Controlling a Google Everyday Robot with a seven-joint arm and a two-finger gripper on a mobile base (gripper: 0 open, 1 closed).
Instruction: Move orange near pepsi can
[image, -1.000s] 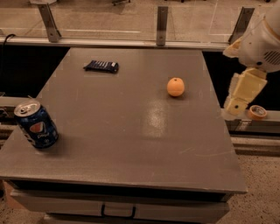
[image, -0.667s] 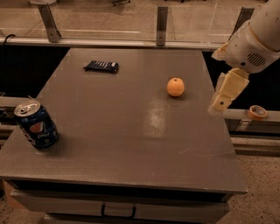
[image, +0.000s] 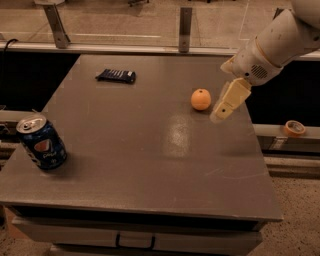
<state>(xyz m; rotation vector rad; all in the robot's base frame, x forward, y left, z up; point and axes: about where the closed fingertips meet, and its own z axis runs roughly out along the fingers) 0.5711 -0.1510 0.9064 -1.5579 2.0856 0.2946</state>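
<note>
— Where is the orange (image: 201, 99) sitting?
— It is resting on the grey table (image: 150, 170), toward the far right side. It is well apart from the can (image: 42, 142), which is standing upright near the front left edge.
— And the gripper (image: 222, 109)?
— It is hanging just to the right of the orange, angling down and to the left. It is open.
— Is anything else lying about?
— A flat dark packet (image: 116, 75) is lying near the far edge, and a roll of tape (image: 294, 128) is sitting on a ledge off the table's right side.
</note>
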